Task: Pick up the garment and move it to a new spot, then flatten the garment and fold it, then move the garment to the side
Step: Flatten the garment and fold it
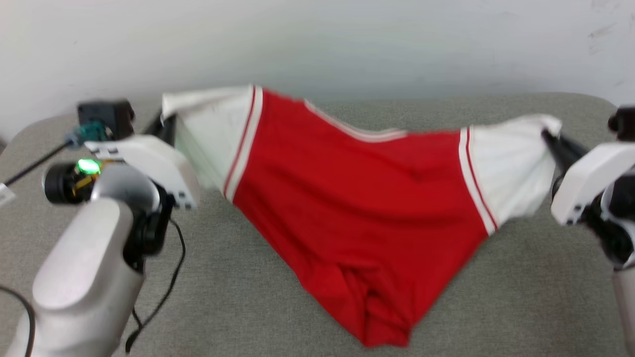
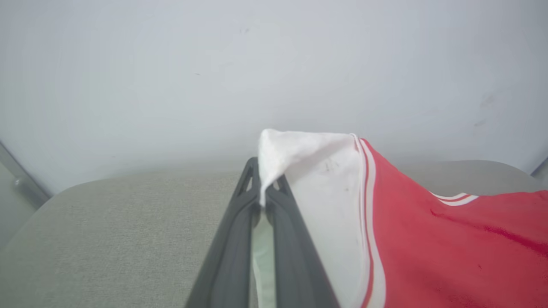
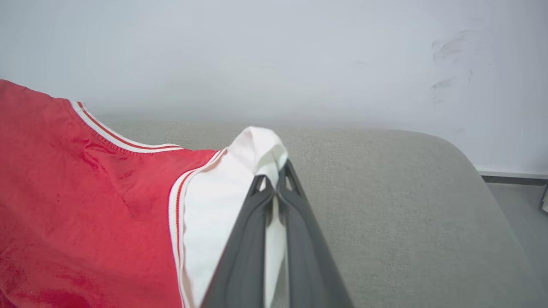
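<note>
Left gripper [image 2: 263, 185]: the two dark fingers are pressing together on the outer edge of the white sleeve on the robot's left. White cloth is poking up past the fingertips and running down the narrow slit between them.

Right gripper [image 3: 274, 182]: it is doing the same on the other side. The fingers are pinching the tip of the white sleeve on the robot's right, with a fold of cloth bunching over the fingertips.

Garment [image 1: 357, 208]: it is hanging spread between the two grippers, well up over the middle of the grey surface. The top edge is dipping at the striped collar, and the left end is sitting a little higher than the right in the head view.

Red body: it is sagging down and narrowing to a crumpled point toward the robot. Whether that point is touching the surface, the blurred head view is not letting anyone tell.

Sleeve trim: red and white stripes are running where each white sleeve meets the red cloth.

Grey surface [image 1: 521, 297]: a cloth-covered top with rounded far corners is stretching out under the garment.

Wall [image 1: 347, 39]: pale and plain, it is standing right behind the surface.

Left arm: a green light [image 1: 88, 166] is glowing on it, and a black cable [image 1: 168, 292] is trailing down beside it.
</note>
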Controlling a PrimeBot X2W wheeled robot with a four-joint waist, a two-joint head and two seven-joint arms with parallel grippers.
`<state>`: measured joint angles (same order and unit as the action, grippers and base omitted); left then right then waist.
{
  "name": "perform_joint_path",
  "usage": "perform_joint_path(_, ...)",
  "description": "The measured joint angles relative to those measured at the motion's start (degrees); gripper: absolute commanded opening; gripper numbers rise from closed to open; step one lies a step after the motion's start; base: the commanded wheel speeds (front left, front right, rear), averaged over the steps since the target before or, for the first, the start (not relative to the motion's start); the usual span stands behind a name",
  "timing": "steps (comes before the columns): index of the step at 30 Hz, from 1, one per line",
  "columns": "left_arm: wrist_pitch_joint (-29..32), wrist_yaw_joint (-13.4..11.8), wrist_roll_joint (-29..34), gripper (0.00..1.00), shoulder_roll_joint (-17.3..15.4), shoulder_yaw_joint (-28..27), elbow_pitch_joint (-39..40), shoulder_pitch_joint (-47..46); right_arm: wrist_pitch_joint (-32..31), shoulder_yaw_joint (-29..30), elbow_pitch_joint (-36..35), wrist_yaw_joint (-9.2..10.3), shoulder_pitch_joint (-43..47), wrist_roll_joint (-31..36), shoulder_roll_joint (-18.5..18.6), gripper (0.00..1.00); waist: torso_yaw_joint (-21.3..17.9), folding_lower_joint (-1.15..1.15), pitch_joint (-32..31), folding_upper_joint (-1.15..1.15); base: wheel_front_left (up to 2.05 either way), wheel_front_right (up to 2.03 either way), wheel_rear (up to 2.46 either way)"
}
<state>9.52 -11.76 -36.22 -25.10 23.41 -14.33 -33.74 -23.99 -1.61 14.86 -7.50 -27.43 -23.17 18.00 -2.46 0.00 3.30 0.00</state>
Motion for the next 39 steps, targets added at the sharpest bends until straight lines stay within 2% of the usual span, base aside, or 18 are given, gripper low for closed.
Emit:
perform_joint_path(12,-13.12,2.08,2.92,0.0,3.88,-3.83,-8.06,-24.2,10.94,0.62,6.3,0.0,-24.79,-1.03,0.91,0.0,-0.07,0.0,6.4,0.0,0.0,0.0,0.0)
perform_joint_path(18,-16.61,3.56,3.58,0.0,4.3,-5.55,-12.84,-37.88,14.36,-0.93,10.89,0.0,-39.68,-3.1,2.18,0.0,-0.66,0.0,12.56,0.0,0.0,0.0,0.0)
perform_joint_path(22,-19.02,4.25,4.46,0.0,3.44,-6.71,-15.45,-45.81,16.83,-2.81,13.54,0.0,-48.05,-4.05,2.43,0.0,-1.29,0.01,16.71,0.0,0.0,0.0,0.0)
perform_joint_path(26,-19.87,4.74,5.19,0.0,2.0,-7.47,-17.17,-52.81,18.72,-4.9,15.51,0.0,-55.84,-4.94,2.71,0.0,-2.1,0.01,20.75,0.0,0.0,0.0,0.0)
perform_joint_path(31,-18.98,5.42,4.7,0.0,2.16,-7.8,-18.27,-59.1,20.02,-6.76,17.56,-0.01,-63.39,-6.1,3.81,0.0,-2.75,0.01,25.98,0.0,0.0,0.0,0.0)
perform_joint_path(39,-18.57,5.04,5.31,0.0,3.67,-6.05,-20.71,-60.65,22.82,-11.8,22.05,-0.01,-68.0,-8.67,3.83,0.0,-2.9,0.01,33.4,0.0,0.0,0.0,0.0)
